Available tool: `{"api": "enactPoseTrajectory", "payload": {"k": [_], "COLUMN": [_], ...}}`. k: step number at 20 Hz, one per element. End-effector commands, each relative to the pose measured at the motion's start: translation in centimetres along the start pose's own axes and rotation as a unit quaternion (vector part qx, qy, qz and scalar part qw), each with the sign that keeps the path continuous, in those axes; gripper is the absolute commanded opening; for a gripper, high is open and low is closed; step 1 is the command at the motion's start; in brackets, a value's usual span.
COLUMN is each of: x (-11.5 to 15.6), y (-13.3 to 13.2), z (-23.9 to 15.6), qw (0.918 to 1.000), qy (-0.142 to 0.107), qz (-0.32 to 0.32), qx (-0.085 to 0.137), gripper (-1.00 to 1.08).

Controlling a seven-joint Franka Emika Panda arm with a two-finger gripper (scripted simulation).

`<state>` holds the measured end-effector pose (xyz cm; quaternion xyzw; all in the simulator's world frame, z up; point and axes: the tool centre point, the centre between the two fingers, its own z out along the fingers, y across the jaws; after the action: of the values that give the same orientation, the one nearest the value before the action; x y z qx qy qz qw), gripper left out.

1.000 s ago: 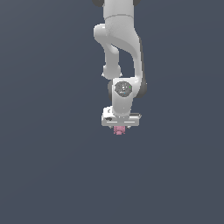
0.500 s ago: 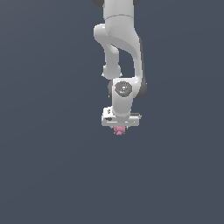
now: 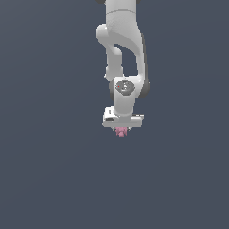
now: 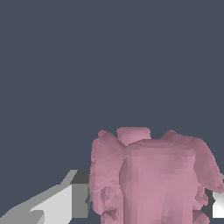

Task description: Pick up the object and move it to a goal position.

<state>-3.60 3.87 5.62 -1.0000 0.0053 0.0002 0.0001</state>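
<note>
- Object [image 3: 120,132]: small pink lump, knobbly and faceted; in the wrist view [image 4: 151,179] it reads as a squat blocky body with rounded bulges on both sides and a stubby knob on top; matte, shaded pink, no markings
- Position of object: directly under the gripper [image 3: 121,130], tucked between its fingers; much narrower than the white hand body above it
- Gripper: smooth white casing, boxy crossbar with grey underside; jaws drawn in narrow, pressed against the pink lump on either side; one finger [image 4: 65,203] shows light grey-white with a dark pad face, touching the object's flank; a sliver of the other finger [image 4: 218,204] at the opposite flank
- Arm [image 3: 123,53]: glossy white rounded links, dark grey joint seams, a circular cap on the wrist joint; hangs down from the top of the exterior view, gripper pointing downward
- Surroundings: plain flat slate-blue ground filling both views; uniform, untextured; whether the object touches this surface cannot be told
</note>
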Motion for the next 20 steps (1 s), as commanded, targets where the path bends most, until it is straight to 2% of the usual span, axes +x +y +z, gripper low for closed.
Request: {"api": "enactPoseTrajectory", "payload": {"k": [1, 9, 20], "x": [0.0, -0.4, -1.0], "y": [0.4, 2.3, 6.0], "z": [-1.1, -7.2, -19.3], "qw": [1.0000, 1.0000, 1.0000], "qy": [0.001, 0.000, 0.000], "qz": [0.000, 0.000, 0.000], "qx": [0.000, 0.000, 0.001], "gripper": [-1.00, -1.00, -1.00]}}
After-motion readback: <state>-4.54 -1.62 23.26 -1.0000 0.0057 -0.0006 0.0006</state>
